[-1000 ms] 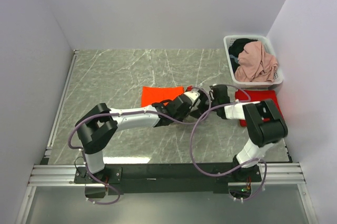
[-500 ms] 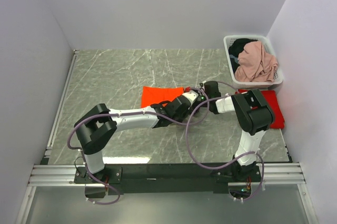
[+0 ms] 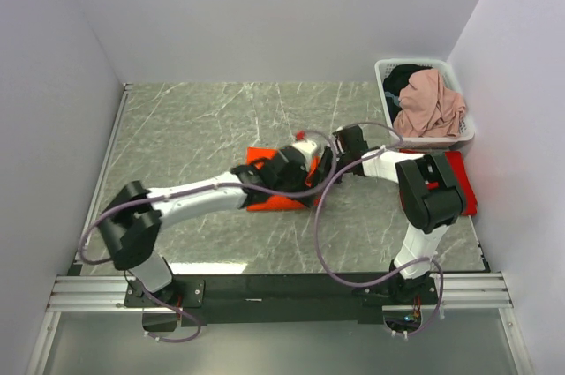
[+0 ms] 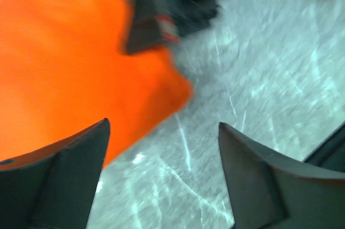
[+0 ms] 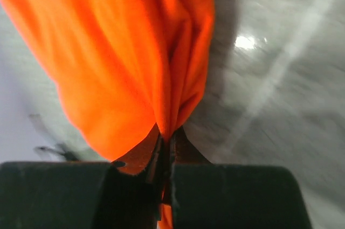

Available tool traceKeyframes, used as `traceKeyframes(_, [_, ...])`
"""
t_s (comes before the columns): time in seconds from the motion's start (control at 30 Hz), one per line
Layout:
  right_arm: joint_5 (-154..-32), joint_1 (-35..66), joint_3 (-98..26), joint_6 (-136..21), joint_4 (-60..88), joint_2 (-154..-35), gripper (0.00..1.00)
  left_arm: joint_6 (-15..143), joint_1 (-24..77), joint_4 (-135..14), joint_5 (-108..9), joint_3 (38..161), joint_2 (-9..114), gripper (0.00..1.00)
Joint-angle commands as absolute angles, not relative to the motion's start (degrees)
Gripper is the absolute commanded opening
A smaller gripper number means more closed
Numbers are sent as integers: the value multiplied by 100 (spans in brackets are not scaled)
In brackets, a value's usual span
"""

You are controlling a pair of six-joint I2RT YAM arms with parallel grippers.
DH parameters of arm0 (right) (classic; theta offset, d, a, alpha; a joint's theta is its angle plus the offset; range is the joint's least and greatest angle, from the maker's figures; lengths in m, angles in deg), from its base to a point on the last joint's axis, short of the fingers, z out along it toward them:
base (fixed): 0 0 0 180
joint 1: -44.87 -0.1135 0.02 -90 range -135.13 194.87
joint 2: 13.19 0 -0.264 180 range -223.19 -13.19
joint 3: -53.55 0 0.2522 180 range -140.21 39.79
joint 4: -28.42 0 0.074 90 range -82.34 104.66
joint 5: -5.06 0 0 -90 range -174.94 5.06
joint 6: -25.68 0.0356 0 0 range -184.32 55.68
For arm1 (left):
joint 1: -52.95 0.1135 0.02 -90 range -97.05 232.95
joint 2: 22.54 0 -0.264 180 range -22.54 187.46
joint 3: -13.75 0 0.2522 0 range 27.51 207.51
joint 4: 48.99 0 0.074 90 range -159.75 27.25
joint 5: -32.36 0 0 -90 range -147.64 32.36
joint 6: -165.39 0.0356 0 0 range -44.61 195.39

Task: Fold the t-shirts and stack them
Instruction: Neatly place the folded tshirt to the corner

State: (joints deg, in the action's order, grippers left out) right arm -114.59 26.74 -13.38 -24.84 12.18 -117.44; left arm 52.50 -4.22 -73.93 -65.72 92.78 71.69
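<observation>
- Currently the orange t-shirt [image 3: 275, 204] lies near the middle of the worktop [image 3: 203, 119]. In the top view both arms cross over it, so only its edges at 6 and 10 o'clock show.
- The right pincer [image 5: 166, 140] is pressed together on a bunched fold of the orange t-shirt. In its wrist view the creased cloth rises from the closed jaws toward 12 o'clock.
- The left pincer [image 4: 163, 126] stands apart with nothing between its fingers. It sits over a corner of the orange t-shirt. Cloth fills the wrist view toward 10 o'clock and bare marble fills it toward 4 o'clock. The fingers do not touch the cloth.
- The red t-shirt [image 3: 463, 185] lies flat at the 3 o'clock edge of the worktop, partly behind the right arm and well apart from the orange one.
- A white basket [image 3: 415, 62] sits in the 1 o'clock corner, holding a pink garment [image 3: 428, 106] and some dark cloth.
</observation>
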Motion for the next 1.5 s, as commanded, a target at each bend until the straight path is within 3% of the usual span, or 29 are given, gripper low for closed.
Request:
traceKeyframes(0.0, [-10518,2667,-1716,-3724,-448,-11199,0,4955,196,-7874,-5985,9746,6361,88])
traceKeyframes(0.17, [-9393,2676,-2251,-4830,-1862,-10961,0,4946,1742,-8840,-5747,10456,5955,99])
traceKeyframes(0.3, [-8443,2685,-2639,-5351,-2725,-10935,0,4929,2815,-9447,-5940,10687,5876,100])
traceKeyframes(0.57, [-6730,2755,-3280,-5667,-3956,-10952,0,4393,4459,-8973,-5090,9694,5550,99])
traceKeyframes(0.77, [-6315,3212,-3203,-5721,-4037,-10768,0,4296,4671,-9070,-5562,9624,5568,99])
traceKeyframes(1.03, [-5683,3581,-3044,-5597,-3755,-10390,0,4182,5057,-9176,-4693,9738,5972,99])
traceKeyframes(1.47, [-5075,4135,-2938,-5878,-3412,-9951,0,4296,5163,-9334,-4955,9852,6174,99])
